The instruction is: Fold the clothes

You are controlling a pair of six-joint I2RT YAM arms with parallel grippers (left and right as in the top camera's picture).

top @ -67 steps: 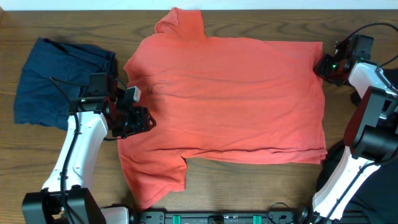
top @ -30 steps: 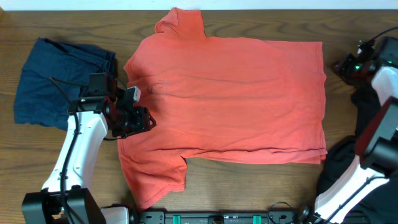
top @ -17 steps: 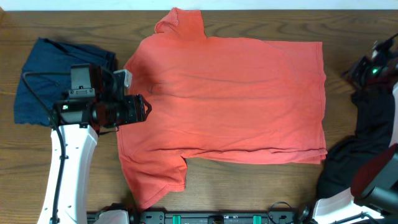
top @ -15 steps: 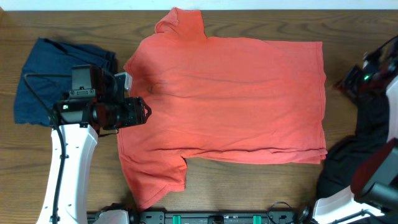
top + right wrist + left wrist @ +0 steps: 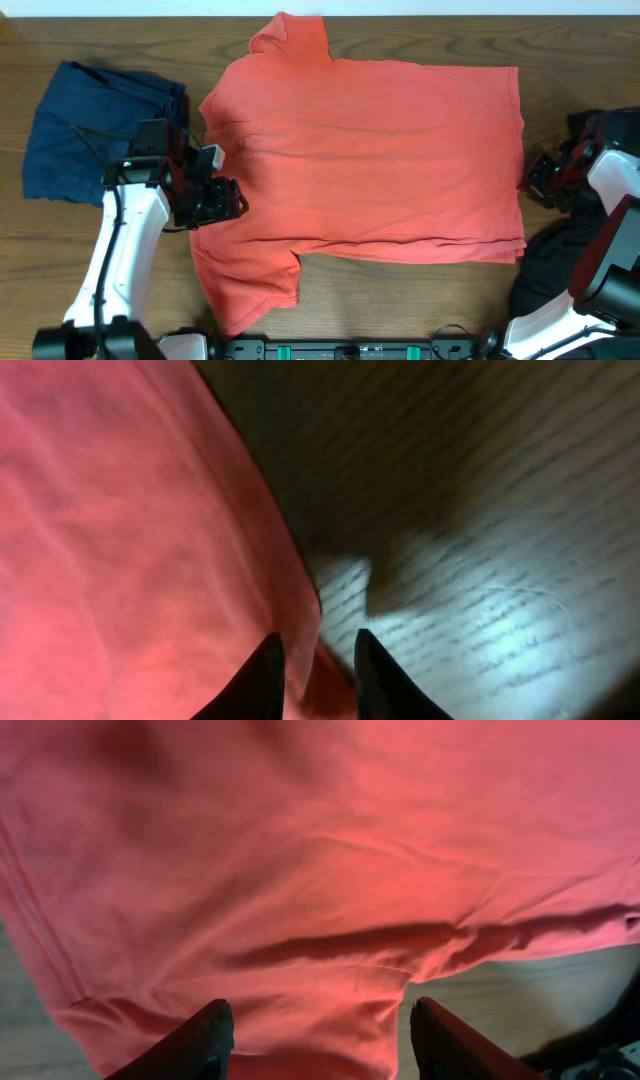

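Just outboard of the left gripper (image 5: 218,198), a navy garment (image 5: 90,130); beneath its spread, empty jaws, the coral T-shirt (image 5: 370,150), laid flat; at the hem, the right gripper (image 5: 535,185), tips nearly pressed together, hold on cloth impossible to tell; seemingly starting the first fold; next, pinching both edges firmly.

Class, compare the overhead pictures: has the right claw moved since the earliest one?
Yes. The right claw has travelled down the picture along the coral T-shirt's right-hand edge, from beside its upper corner to below the middle of that edge.
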